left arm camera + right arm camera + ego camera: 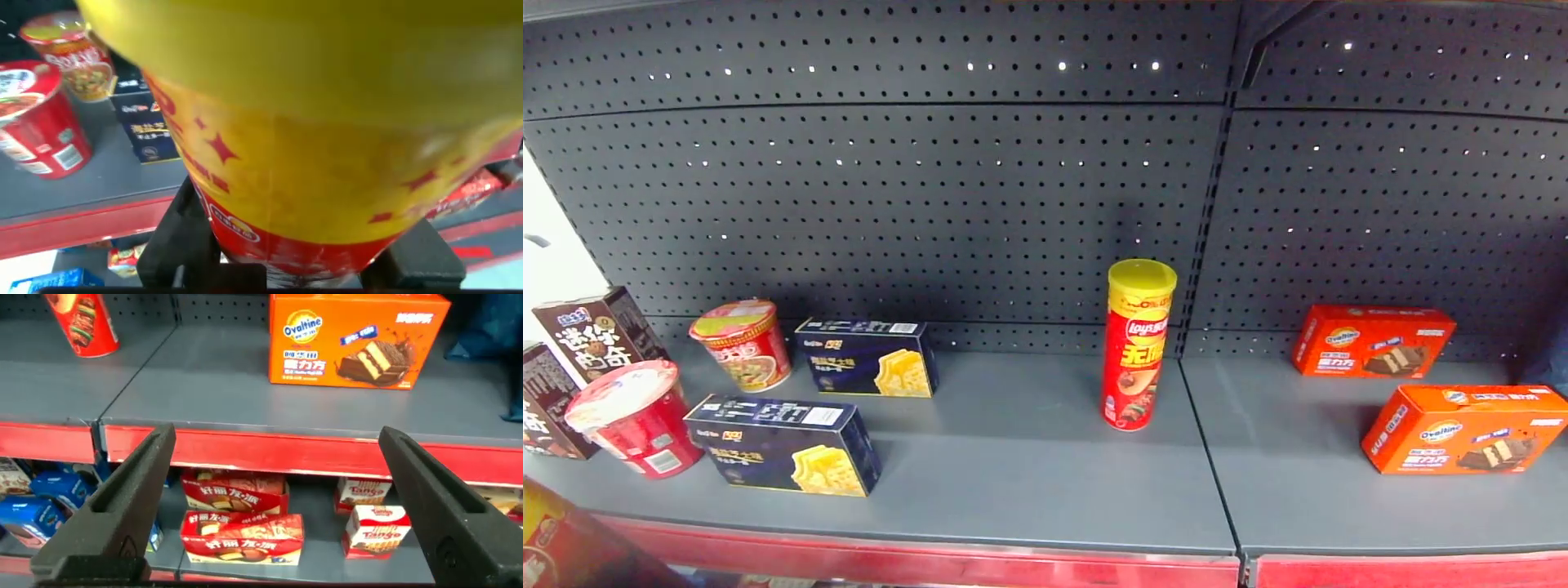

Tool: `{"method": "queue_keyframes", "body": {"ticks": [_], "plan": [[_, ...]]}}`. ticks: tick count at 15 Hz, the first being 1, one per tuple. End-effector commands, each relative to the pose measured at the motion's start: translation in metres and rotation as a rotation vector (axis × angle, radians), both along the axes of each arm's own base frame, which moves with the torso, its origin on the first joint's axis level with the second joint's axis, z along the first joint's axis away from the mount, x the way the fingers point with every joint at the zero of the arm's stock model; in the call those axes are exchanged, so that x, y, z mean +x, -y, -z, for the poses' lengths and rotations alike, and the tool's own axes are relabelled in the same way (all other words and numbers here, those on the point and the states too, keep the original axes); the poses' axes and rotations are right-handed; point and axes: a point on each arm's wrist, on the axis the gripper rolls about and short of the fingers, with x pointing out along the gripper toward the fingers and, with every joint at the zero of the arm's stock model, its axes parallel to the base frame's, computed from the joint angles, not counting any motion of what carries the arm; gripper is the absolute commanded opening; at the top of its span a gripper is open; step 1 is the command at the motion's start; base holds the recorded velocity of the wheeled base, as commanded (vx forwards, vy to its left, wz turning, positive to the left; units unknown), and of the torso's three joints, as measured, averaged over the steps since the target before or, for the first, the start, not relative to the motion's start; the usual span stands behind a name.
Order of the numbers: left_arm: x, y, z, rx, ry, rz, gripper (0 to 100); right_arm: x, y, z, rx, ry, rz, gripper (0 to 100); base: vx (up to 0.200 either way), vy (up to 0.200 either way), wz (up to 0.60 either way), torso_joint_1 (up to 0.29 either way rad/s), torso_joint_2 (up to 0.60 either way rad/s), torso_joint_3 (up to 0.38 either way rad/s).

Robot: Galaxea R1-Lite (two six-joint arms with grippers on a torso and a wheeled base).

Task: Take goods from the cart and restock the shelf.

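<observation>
Left wrist view, closest in: the left gripper has its dark fingers pressed against either side of a yellow and red chip tube. The tube sits so near the lens that its wall hides most of the scene. Just past it lies the grey shelf with its red front lip, where a red noodle cup and a dark blue box stand near the front edge. The right gripper hangs in front of the shelf lip, jaws spread wide with nothing between them. Farther back, another chip can stands upright mid-shelf, an orange box lies to the robot's right, and a black pegboard wall closes the rear. Likely hazards: the held tube could clip the cup or box while going in. Being tall and narrow, it could also tip over if let go off-vertical.
</observation>
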Motion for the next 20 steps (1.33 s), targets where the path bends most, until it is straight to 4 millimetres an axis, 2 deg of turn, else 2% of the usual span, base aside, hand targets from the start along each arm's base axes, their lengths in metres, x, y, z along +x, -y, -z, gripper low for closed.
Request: {"method": "queue_keyframes", "body": {"ticks": [1, 4, 5, 6, 7, 8, 10, 12, 13, 14, 15, 16, 18, 19, 20], "plan": [[-0.007, -0.001, -0.001, -0.016, 0.036, -0.003, 0, 0.0, 0.0, 0.0, 0.0, 0.0, -0.001, 100, 0.0, 0.0, 0.0, 0.0, 0.0, 0.0], [-0.009, -0.003, -0.006, -0.008, 0.027, -0.063, 0, 0.0, 0.001, -0.001, -0.003, 0.0, 0.058, 100, 0.0, 0.0, 0.0, 0.0, 0.0, 0.0], [-0.012, -0.004, -0.008, -0.007, 0.03, -0.061, 0, -0.003, 0.001, -0.03, -0.026, 0.06, 0.044, 100, 0.0, 0.0, 0.0, 0.0, 0.0, 0.0], [-0.013, -0.004, -0.01, 0.001, 0.029, -0.054, 0, 0.019, 0.0, -0.115, 0.005, 0.062, 0.005, 100, 0.0, 0.0, 0.0, 0.0, 0.0, 0.0], [-0.012, -0.004, -0.007, 0.005, 0.02, -0.047, 0, 0.036, -0.001, -0.128, 0.025, 0.012, -0.055, 100, 0.0, 0.0, 0.0, 0.0, 0.0, 0.0], [-0.012, -0.004, -0.006, 0.008, 0.015, -0.046, 0, 0.041, -0.005, -0.124, -0.009, -0.026, -0.224, 100, 0.0, 0.0, 0.0, 0.0, 0.0, 0.0], [-0.012, -0.004, -0.009, -0.001, 0.025, -0.048, 0, 0.066, -0.011, -0.132, -0.017, -0.083, -0.343, 100, 0.0, 0.0, 0.0, 0.0, 0.0, 0.0], [-0.012, -0.004, -0.009, 0.0, 0.025, -0.051, 0, 0.095, -0.025, -0.14, 0.059, -0.09, -0.516, 100, 0.0, 0.0, 0.0, 0.0, 0.0, 0.0], [-0.012, -0.004, -0.01, -0.001, 0.028, -0.051, 0, 0.107, -0.029, -0.14, 0.083, -0.116, -0.535, 100, 0.0, 0.0, 0.0, 0.0, 0.0, 0.0], [-0.013, -0.004, -0.011, -0.002, 0.034, -0.054, 0, 0.133, -0.037, -0.14, 0.081, -0.157, -0.554, 100, 0.0, 0.0, 0.0, 0.0, 0.0, 0.0], [-0.013, -0.004, -0.011, -0.002, 0.033, -0.054, 0, 0.144, -0.04, -0.141, 0.069, -0.155, -0.563, 100, 0.0, 0.0, 0.0, 0.0, 0.0, 0.0], [-0.013, -0.004, -0.01, 0.0, 0.025, -0.054, 0, 0.17, -0.047, -0.141, 0.041, -0.172, -0.569, 100, 0.0, 0.0, 0.0, 0.0, 0.0, 0.0], [-0.014, -0.004, -0.008, -0.002, 0.028, -0.054, 0, 0.196, -0.054, -0.142, -0.008, -0.158, -0.604, 100, 0.0, 0.0, 0.0, 0.0, 0.0, 0.0], [-0.015, -0.004, -0.006, -0.002, 0.025, -0.054, 0, 0.218, -0.059, -0.143, -0.037, -0.136, -0.693, 100, 0.0, 0.0, 0.0, 0.0, 0.0, 0.0], [-0.015, -0.005, -0.005, -0.002, 0.025, -0.054, 0, 0.231, -0.062, -0.143, -0.04, -0.137, -0.741, 100, 0.0, 0.0, 0.0, 0.0, 0.0, 0.0]]}}
